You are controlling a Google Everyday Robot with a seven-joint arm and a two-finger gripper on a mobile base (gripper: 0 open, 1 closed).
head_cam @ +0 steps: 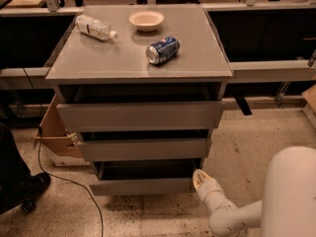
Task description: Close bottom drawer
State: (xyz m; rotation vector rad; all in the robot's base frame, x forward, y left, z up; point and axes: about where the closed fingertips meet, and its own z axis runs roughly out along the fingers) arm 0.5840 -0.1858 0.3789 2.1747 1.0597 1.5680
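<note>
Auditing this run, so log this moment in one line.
bottom drawer: pulled out | gripper: low, at its front's right end | contact: unclear

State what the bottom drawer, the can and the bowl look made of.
The bottom drawer: probably painted metal or laminate, matt grey, flat even front. The can: thin metal, glossy blue print, bright silvery end. The bowl: pale, smooth, maybe ceramic or plastic; unclear. The tool sits at the drawer front's right end.

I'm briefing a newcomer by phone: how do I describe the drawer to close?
Find the grey cabinet with a soda can on top. Of its three open drawers, it is the bottom drawer, nearest the floor, with the end effector beside its right end. Its front panel is the slimmest.
</note>
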